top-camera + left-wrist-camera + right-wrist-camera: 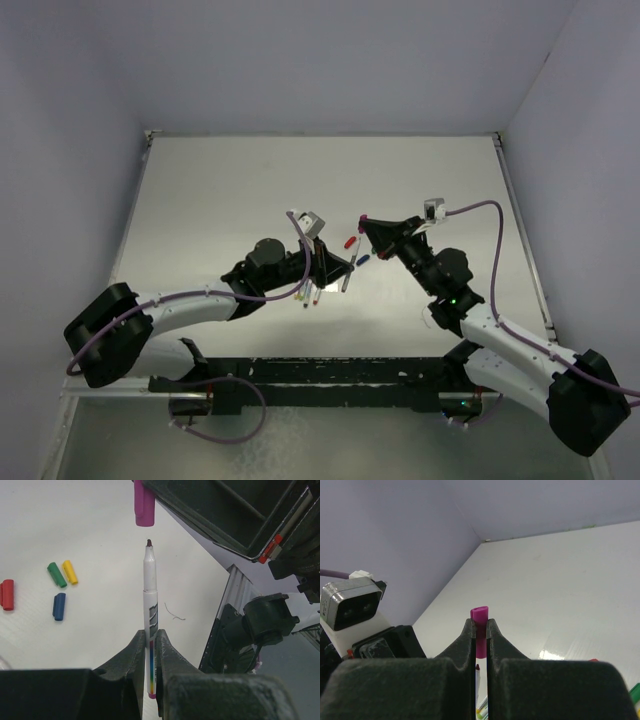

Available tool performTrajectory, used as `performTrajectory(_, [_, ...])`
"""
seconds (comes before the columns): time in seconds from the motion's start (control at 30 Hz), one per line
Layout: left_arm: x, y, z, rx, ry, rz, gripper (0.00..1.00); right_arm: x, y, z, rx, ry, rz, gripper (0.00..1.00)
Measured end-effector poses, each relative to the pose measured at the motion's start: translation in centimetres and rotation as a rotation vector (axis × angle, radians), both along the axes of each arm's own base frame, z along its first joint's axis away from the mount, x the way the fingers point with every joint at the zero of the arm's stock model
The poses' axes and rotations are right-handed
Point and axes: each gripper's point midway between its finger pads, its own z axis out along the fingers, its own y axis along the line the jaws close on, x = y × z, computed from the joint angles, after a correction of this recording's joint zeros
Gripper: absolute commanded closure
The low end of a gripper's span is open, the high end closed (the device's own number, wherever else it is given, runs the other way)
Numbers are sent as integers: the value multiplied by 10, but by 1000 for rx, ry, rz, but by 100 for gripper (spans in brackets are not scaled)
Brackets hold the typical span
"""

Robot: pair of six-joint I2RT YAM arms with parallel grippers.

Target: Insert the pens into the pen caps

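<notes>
My left gripper point(150, 633) is shut on a grey-white pen point(150, 580) and holds it upright, dark tip up, above the table. My right gripper point(480, 622) is shut on the purple cap point(480, 614). The cap hangs just above the pen's tip in the left wrist view point(144, 502), with a small gap and slightly to the left of it. In the top view the left gripper point(347, 268) and right gripper point(366, 222) face each other at mid-table. The red point(6, 594), green point(57, 574), yellow point(70, 572) and blue point(59, 606) caps lie loose on the table.
Several other pens point(310, 293) lie on the table under the left wrist. The white table point(220, 200) is walled on the left, back and right. A thin stray thread point(175, 613) lies on the surface near the held pen.
</notes>
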Motion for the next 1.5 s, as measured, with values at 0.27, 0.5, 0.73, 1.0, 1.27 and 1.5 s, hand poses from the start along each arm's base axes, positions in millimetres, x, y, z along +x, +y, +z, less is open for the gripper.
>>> performTrajectory(0.27, [3, 1, 0, 1, -2, 15, 100, 0, 0, 1, 5, 1, 1, 100])
performTrajectory(0.5, [3, 1, 0, 1, -2, 19, 100, -1, 0, -2, 5, 7, 2, 100])
performTrajectory(0.73, [3, 1, 0, 1, -2, 19, 100, -1, 0, -5, 8, 15, 3, 100])
performTrajectory(1.0, [4, 0, 0, -1, -4, 19, 100, -1, 0, -6, 13, 21, 5, 100])
performTrajectory(1.27, [5, -1, 1, -8, -9, 19, 100, -2, 1, -5, 23, 24, 11, 100])
performTrajectory(1.5, [6, -1, 3, -17, -15, 24, 100, -6, 3, -10, 27, 34, 30, 100])
